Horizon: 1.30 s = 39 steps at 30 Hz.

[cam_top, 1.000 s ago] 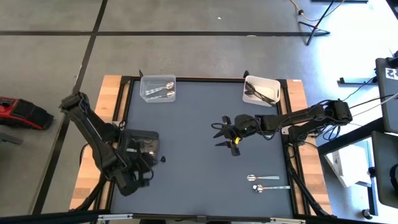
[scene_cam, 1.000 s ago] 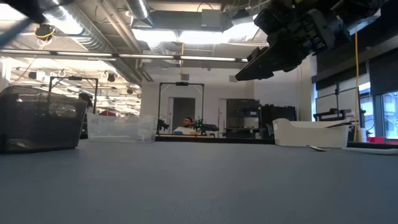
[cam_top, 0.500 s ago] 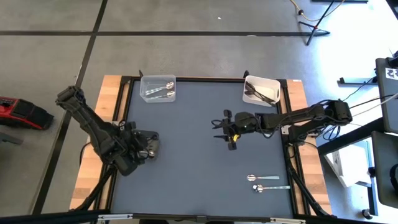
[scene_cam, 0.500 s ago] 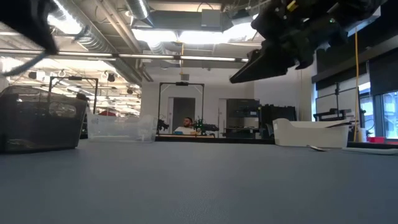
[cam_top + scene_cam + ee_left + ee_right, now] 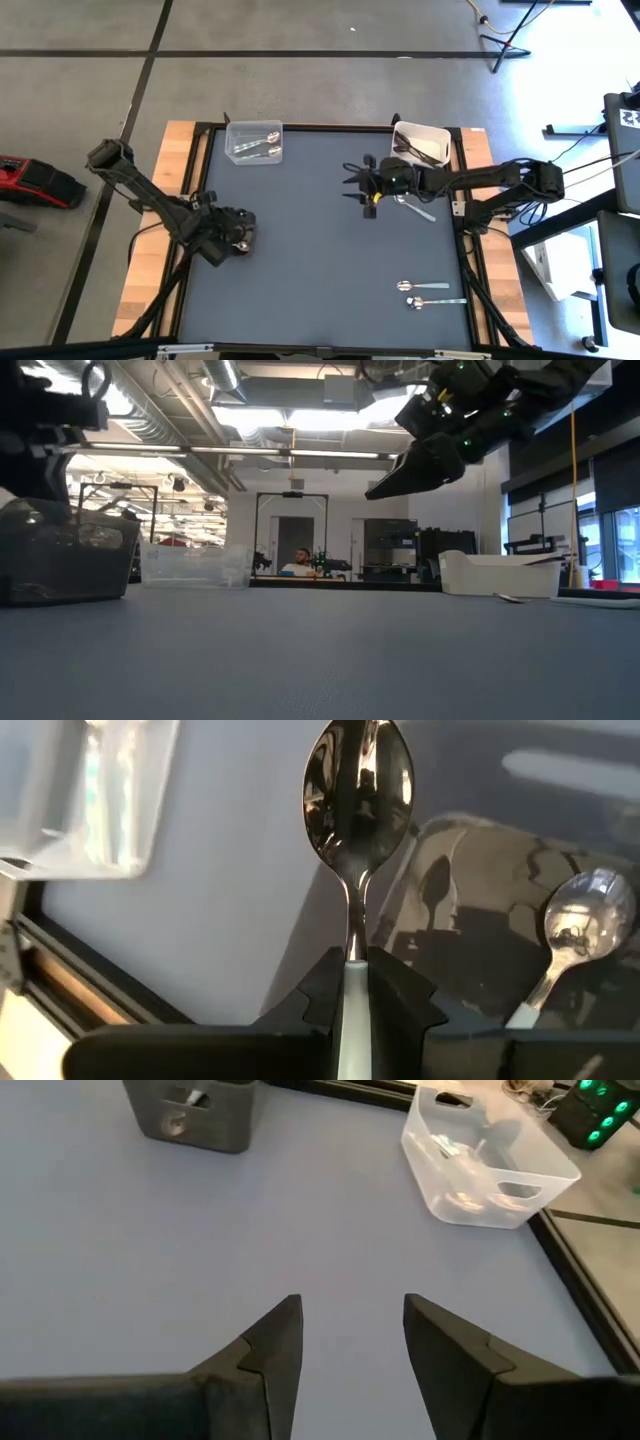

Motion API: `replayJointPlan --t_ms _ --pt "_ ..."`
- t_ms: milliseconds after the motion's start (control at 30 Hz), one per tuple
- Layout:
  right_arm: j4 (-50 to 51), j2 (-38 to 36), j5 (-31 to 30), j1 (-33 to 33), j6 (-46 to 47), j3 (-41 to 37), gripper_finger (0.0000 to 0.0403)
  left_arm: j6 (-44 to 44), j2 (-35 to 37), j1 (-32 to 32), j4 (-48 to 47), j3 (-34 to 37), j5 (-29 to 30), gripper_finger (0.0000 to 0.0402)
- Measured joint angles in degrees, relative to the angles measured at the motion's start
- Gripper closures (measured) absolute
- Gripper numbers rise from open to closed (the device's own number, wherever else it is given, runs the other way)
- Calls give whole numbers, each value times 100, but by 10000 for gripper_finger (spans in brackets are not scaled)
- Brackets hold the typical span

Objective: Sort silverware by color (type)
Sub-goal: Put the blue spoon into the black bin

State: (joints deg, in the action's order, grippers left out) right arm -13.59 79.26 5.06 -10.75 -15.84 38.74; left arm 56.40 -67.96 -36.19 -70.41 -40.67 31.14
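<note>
Left gripper [image 5: 352, 982] clenched on shiny silver spoon [image 5: 357, 795], spoon's long line pointing straight out ahead. Hangs by dark grey holder [image 5: 238, 233] at table's left side. Clear plastic bin [image 5: 254, 142] with silver spoons lies far side, nearer left arm. Right gripper [image 5: 361, 190] mid-table, fingers apart, holding nothing.

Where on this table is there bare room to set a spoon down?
The wide middle of the table, between the grey bin and the two loose spoons, is bare. So is the strip between the clear bin and the white bin. It is crowded near the right gripper and the left gripper.
</note>
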Motion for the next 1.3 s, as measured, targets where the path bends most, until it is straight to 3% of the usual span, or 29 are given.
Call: replayJointPlan --t_ms 200,833,1133,1300 --pt "-12 0 113 -219 -213 0 238 2 0 174 213 275 -551 365" --pt "-171 0 162 -205 -275 0 238 154 0 297 604 601 -592 362" --pt "-177 0 162 -205 -273 0 238 306 -2 297 604 601 -852 282" --pt "-193 0 162 -205 -273 0 238 194 -2 297 598 584 -1076 267"
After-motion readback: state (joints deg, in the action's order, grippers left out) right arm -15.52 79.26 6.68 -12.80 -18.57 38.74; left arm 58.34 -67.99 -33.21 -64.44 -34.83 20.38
